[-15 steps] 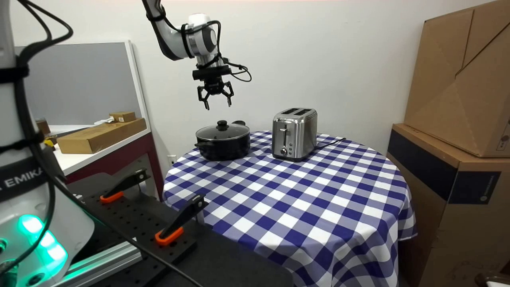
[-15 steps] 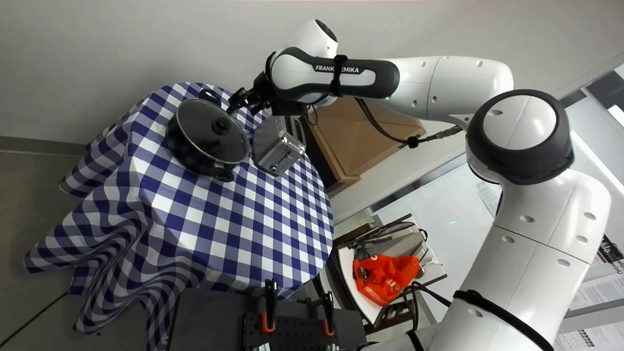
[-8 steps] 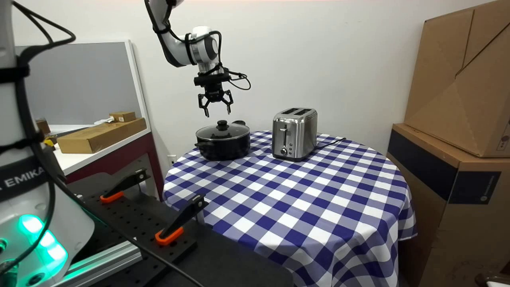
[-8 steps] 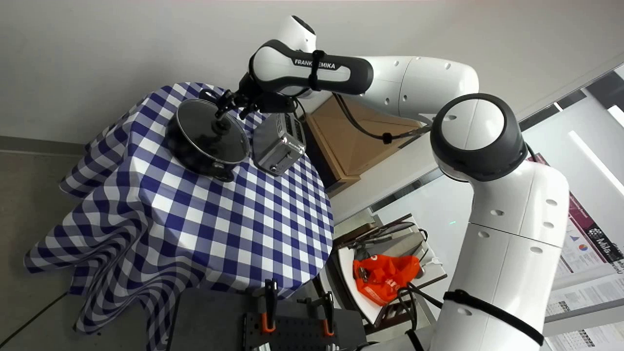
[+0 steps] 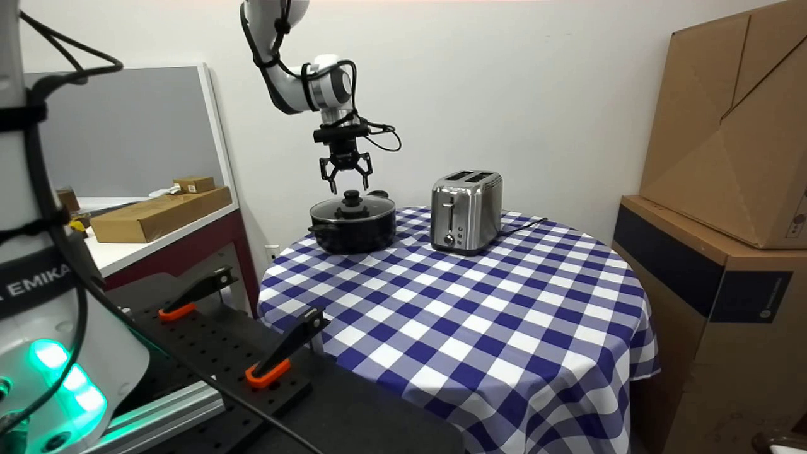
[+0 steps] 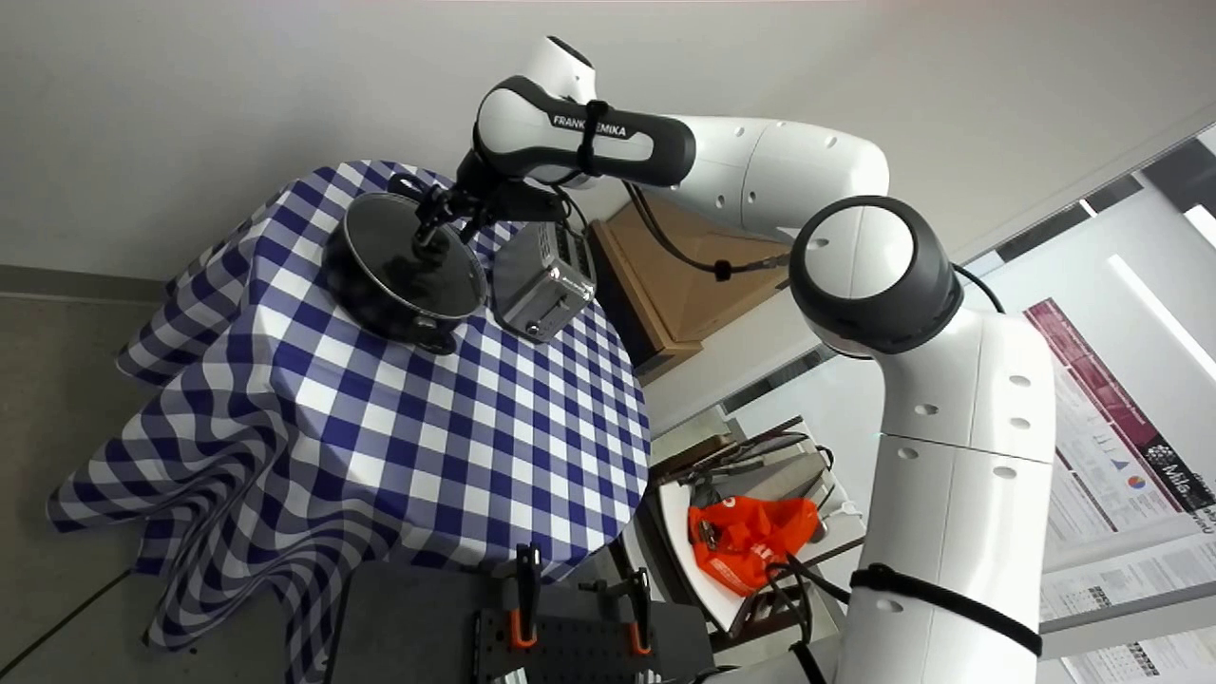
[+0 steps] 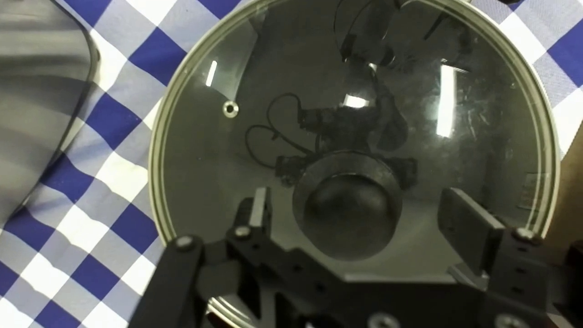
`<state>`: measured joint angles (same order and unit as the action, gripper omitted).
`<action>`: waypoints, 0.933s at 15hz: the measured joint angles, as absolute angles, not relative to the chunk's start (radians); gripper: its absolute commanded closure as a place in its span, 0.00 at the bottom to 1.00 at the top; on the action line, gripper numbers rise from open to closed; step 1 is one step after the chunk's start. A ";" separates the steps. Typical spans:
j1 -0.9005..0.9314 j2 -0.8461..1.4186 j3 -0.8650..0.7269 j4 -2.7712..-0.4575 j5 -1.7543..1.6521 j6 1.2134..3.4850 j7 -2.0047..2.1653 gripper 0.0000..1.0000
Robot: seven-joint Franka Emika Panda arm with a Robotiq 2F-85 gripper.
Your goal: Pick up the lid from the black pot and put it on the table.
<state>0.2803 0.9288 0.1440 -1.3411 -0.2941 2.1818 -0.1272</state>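
Note:
The clear glass lid (image 5: pixel 331 209) with its dark knob (image 5: pixel 352 198) sits on the black pot (image 5: pixel 356 238). The pot stands on the table (image 5: pixel 466 296) with the checkered cloth. Lid (image 6: pixel 385 233) and pot (image 6: pixel 366 302) also show in an exterior view. My gripper (image 5: pixel 350 189) is open and points down just above the knob. In the wrist view, the gripper (image 7: pixel 357 202) has one finger on each side of the knob (image 7: pixel 350 214), with gaps on both sides. The lid (image 7: pixel 200 150) fills most of that view. In an exterior view the gripper (image 6: pixel 445 236) partly hides the knob.
A silver toaster (image 5: pixel 466 214) stands beside the pot on the table; its edge shows in the wrist view (image 7: pixel 41 100). Its cord runs behind it. A dark bench with orange-tipped clamps (image 5: pixel 268 373) stands at the near side. Large cardboard boxes (image 5: pixel 725 139) stand beside the table.
My gripper has moved down towards the lid's knob and a little sideways, staying open. The lid, pot and toaster have not moved.

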 measured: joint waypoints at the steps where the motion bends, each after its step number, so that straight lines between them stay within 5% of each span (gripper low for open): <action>1: 0.283 0.941 0.144 -1.324 -0.294 2.176 -0.129 0.46; 5: 0.297 0.981 0.137 -1.272 -0.296 2.171 -0.138 0.75; 14: 0.294 0.987 0.144 -1.243 -0.287 2.155 -0.190 0.75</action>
